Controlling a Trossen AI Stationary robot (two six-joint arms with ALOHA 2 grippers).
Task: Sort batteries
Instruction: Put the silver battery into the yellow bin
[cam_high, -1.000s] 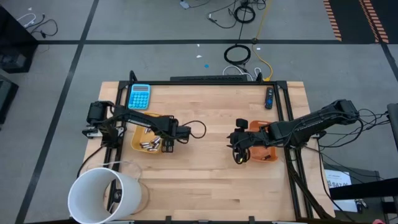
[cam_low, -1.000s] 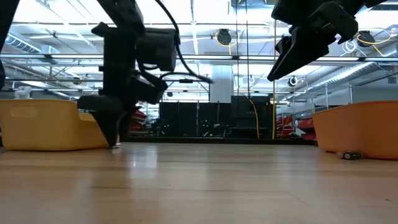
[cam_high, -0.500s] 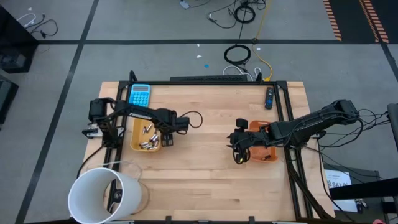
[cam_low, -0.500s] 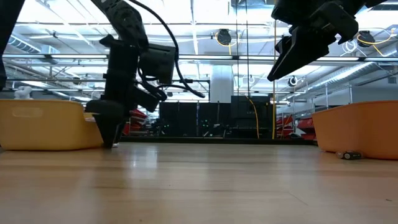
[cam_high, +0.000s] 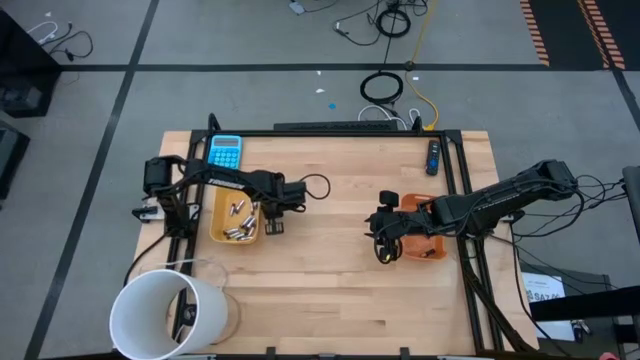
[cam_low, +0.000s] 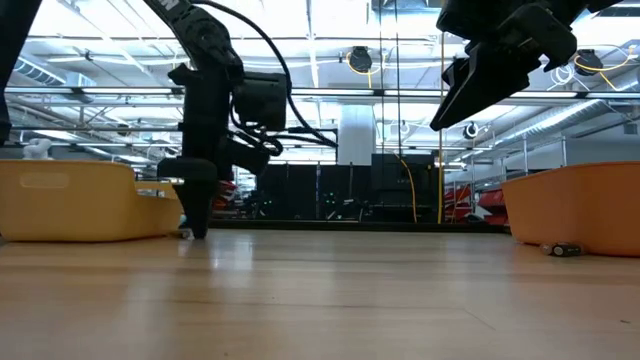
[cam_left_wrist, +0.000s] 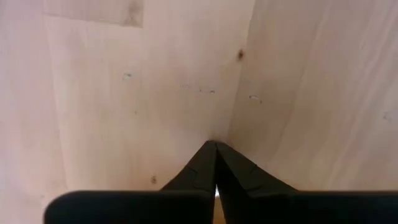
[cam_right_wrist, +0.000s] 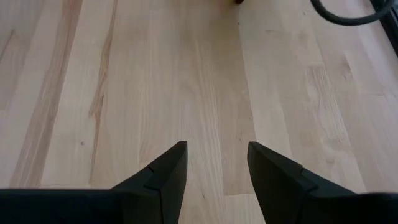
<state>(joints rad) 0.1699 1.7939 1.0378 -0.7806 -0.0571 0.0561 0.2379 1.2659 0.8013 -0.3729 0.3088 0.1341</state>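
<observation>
Several small silvery batteries (cam_high: 238, 212) lie in the orange tray (cam_high: 214, 222) at the table's left. My left gripper (cam_high: 272, 226) stands just off that tray's right side, pointing straight down, its tips (cam_left_wrist: 216, 146) shut and low over bare wood; I see nothing between them. A second orange tray (cam_high: 432, 246) sits at the right, and one dark battery (cam_low: 562, 249) lies on the table beside it. My right gripper (cam_high: 384, 246) hangs open above the wood, left of that tray, slanting down.
A blue calculator (cam_high: 224, 153) lies at the far left, a dark stick-shaped object (cam_high: 433, 157) at the far right. A big white bucket (cam_high: 165, 312) stands at the near left corner. Bare wood stretches between the two trays.
My left gripper has shifted a little toward the table's far edge, alongside the left tray's right side. It stayed low and pointing down, and its fingers have shut. The right arm has kept still.
</observation>
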